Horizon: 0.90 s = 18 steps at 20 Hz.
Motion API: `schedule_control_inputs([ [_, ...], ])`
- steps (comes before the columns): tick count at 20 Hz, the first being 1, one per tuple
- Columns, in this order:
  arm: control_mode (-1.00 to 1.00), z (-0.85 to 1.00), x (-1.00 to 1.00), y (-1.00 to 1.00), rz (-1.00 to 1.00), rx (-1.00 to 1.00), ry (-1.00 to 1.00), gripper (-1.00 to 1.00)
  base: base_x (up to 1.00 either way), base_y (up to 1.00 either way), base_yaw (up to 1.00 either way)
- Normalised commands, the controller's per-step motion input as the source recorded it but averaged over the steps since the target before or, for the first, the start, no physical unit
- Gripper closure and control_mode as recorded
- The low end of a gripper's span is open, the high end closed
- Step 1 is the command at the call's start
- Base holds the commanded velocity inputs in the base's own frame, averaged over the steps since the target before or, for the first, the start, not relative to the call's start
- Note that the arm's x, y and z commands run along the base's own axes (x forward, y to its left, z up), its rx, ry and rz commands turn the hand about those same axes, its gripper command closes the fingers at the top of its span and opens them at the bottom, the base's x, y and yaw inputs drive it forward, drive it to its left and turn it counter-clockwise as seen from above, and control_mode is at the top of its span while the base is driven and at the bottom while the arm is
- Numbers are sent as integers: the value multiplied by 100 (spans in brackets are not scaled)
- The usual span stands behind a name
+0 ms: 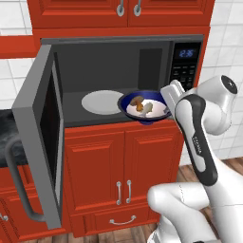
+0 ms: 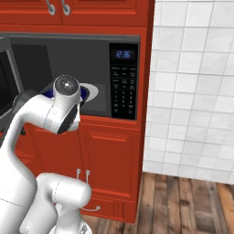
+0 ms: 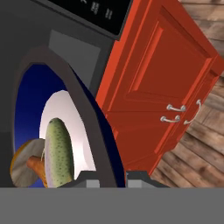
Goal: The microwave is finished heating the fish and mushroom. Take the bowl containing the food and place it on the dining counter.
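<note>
The gripper (image 1: 167, 97), clamped on the right rim of the bowl (image 1: 142, 107) (fish and mushroom (image 1: 142, 106) inside), holds it at the microwave (image 1: 118, 61) mouth, partly past the front sill, so the way out runs straight back toward the robot

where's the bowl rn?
In the left base view the bowl sits at the front right edge of the open microwave, just right of the white turntable plate, with the gripper on its right rim.
</note>
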Motion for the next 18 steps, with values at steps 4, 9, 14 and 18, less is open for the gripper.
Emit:
schedule_control_inputs([
  [4, -100, 0, 0, 0, 0, 0, 0, 100, 0, 0, 0],
  [9, -100, 0, -5, -1, 0, 0, 0, 100, 0, 0, 0],
  [14, 100, 0, -3, -1, 0, 0, 0, 100, -44, -30, 4],
  [18, 100, 0, 0, 0, 0, 0, 0, 100, -90, -54, 21],
])
